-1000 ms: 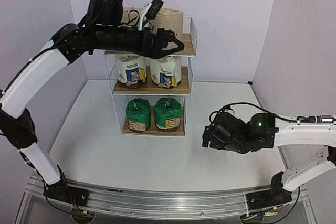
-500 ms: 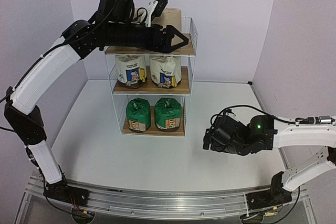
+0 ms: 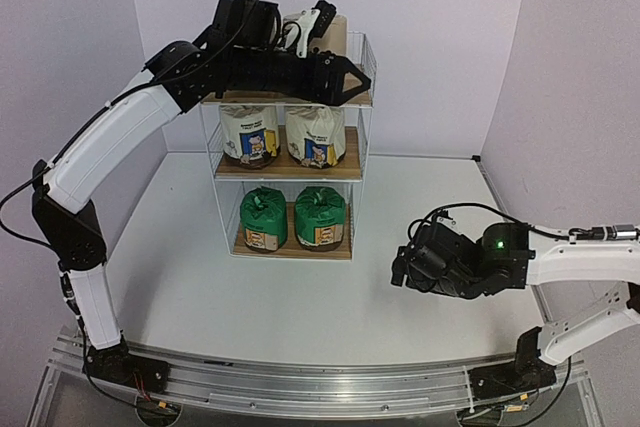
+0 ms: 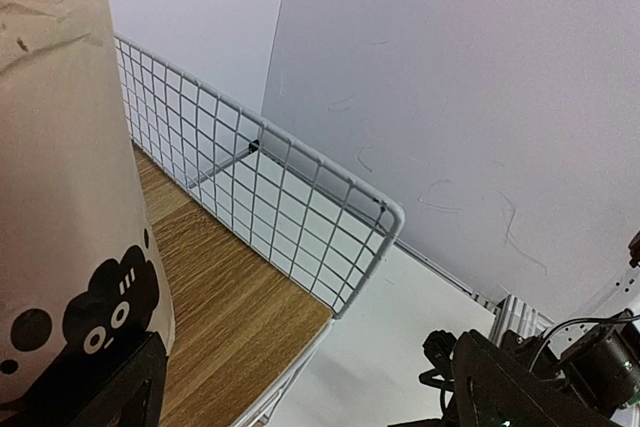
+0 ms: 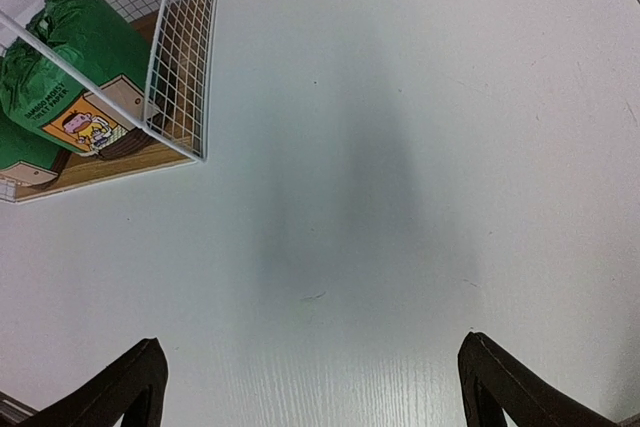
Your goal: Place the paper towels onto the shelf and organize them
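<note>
The left gripper [image 3: 358, 82] is held at the top tier of the three-tier rack of white wire mesh and brown wood-grain boards [image 3: 364, 55], with its black jaws spread wide and nothing between them. In the left wrist view the same gripper [image 4: 310, 399] is seen over the top board, and a plump tan wrapped paper towel roll with black cartoon prints [image 4: 60, 167] stands upright just beside one finger [image 4: 115, 392]. Whether that finger touches the roll cannot be told. From above, this tan roll [image 3: 336, 33] is seen behind the gripper, and much of the top tier is hidden by the arm.

On the middle tier two white rolls with blue-yellow labels [image 3: 249, 135] [image 3: 317, 135] are set side by side. On the bottom tier two green rolls [image 3: 264, 217] [image 3: 320, 215] are placed likewise.

The right gripper [image 3: 400, 267] is held low over the white table [image 3: 200, 277], well apart from the rack, with its jaws also spread and empty.
</note>
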{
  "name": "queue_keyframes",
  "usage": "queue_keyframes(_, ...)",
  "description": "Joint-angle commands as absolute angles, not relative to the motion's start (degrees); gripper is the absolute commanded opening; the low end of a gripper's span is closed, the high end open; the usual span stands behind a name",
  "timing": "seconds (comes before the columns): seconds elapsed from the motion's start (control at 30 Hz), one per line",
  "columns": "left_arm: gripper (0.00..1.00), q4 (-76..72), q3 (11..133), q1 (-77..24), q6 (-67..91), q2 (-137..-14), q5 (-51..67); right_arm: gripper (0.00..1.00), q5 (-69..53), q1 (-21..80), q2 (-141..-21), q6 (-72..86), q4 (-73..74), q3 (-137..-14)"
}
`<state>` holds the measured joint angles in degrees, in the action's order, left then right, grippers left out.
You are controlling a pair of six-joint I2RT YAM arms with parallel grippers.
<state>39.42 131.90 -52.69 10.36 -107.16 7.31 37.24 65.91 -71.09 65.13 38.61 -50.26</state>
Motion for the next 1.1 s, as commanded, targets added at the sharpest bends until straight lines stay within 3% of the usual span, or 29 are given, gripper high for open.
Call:
queue_keyframes(0.0,1.00,36.0,134.3,-52.3,9.5,-106.8,8.8,0.98,37.9,65.9,-68.9,67.7,38.9,-49.1)
queue_keyframes(0.13,0.99,37.5,132.5,-52.2,11.0,-103.3,10.8,0.98,38.5,65.9,-68.5,65.7,38.9,-49.5)
queue_keyframes(0.23,1.00,38.0,123.9,-52.2,13.6,-95.6,15.0,0.98,39.8,65.9,-68.0,65.0,38.9,-49.3)
queue_keyframes(0.37,1.00,30.2,99.4,-52.4,21.3,-78.1,20.1,0.98,44.7,65.8,-69.0,65.2,38.9,-48.5)
queue_keyframes(0.5,1.00,28.4,74.3,-52.5,31.2,-63.4,7.8,0.98,48.2,64.8,-71.6,64.1,38.9,-48.8)
queue_keyframes(0.6,1.00,33.1,62.5,-52.4,39.0,-57.2,-2.5,0.98,42.4,57.3,-72.9,61.8,38.2,-48.6)
queue_keyframes(0.77,1.00,45.3,51.4,-51.6,51.4,-59.1,-21.3,0.98,37.2,44.8,-71.5,55.1,33.9,-45.1)
queue_keyframes(0.93,0.99,39.3,46.3,-37.9,51.0,-65.1,-18.5,0.98,22.7,28.0,-66.1,45.1,18.0,-35.5)
queue_keyframes(1.07,1.00,31.5,42.6,-27.2,46.5,-59.2,-14.4,0.98,19.5,16.1,-63.4,40.2,13.0,-31.4)
